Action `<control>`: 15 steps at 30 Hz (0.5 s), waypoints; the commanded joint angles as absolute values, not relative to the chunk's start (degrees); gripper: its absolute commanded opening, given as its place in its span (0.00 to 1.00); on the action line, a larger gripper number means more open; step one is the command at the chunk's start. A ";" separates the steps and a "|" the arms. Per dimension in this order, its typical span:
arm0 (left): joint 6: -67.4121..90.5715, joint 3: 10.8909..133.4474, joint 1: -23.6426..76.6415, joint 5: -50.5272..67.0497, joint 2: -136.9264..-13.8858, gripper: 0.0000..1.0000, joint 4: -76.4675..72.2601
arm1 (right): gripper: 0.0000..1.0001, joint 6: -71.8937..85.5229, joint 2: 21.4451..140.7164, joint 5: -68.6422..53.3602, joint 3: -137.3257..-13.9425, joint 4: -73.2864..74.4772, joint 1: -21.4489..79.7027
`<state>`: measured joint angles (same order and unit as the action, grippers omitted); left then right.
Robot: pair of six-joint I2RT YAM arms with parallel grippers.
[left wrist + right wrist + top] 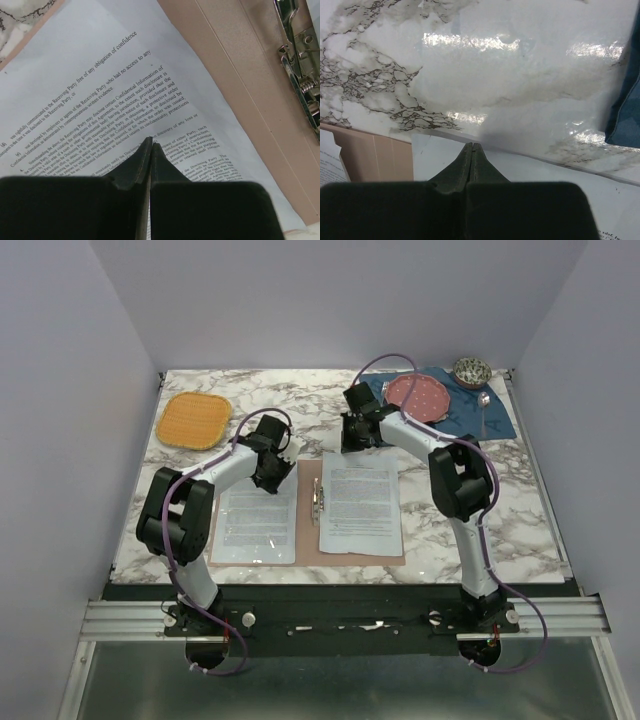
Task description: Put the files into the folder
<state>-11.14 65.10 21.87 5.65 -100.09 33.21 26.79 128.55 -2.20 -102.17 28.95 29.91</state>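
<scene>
The folder (310,540) lies open and flat near the middle of the table (520,530), close to its near edge. Its spine runs from the near edge towards the far edge, so the opened card spreads longest from left to right. A metal clip (318,498) sits on the spine, lengthwise along it.

One printed sheet rests on each half, long sides parallel to the spine: the left sheet (258,525) and the right sheet (360,505).

The left gripper (272,468) is over the far end of the left sheet with its jaws pressed together, tips at the paper. In the left wrist view the lines run slanted up to the right, and "free of any obligation of confidence", "Receiving Party", "Confidential Information" and "Disclosing Party" can be read.

The right gripper (360,435) is at the far edge of the right sheet, jaws also closed tight; whether paper is caught between them I cannot tell.

An orange woven mat (194,418) lies at the far left corner. At the far right corner a blue placemat (495,420) carries a pink plate (418,397) and a spoon (484,410), with a bowl (472,371) at its far edge
</scene>
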 commanded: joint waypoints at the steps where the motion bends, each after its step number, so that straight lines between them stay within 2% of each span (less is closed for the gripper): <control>1: -11.42 63.64 22.15 4.13 -100.28 0.08 31.20 | 0.03 27.95 130.60 -2.64 -104.50 31.02 29.88; 15: -11.95 61.87 22.15 3.34 -99.41 0.08 30.67 | 0.01 28.56 131.49 -4.66 -104.59 32.69 30.06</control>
<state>-11.20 62.81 21.87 4.56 -100.09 31.51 28.03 131.02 -2.76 -104.49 30.57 29.91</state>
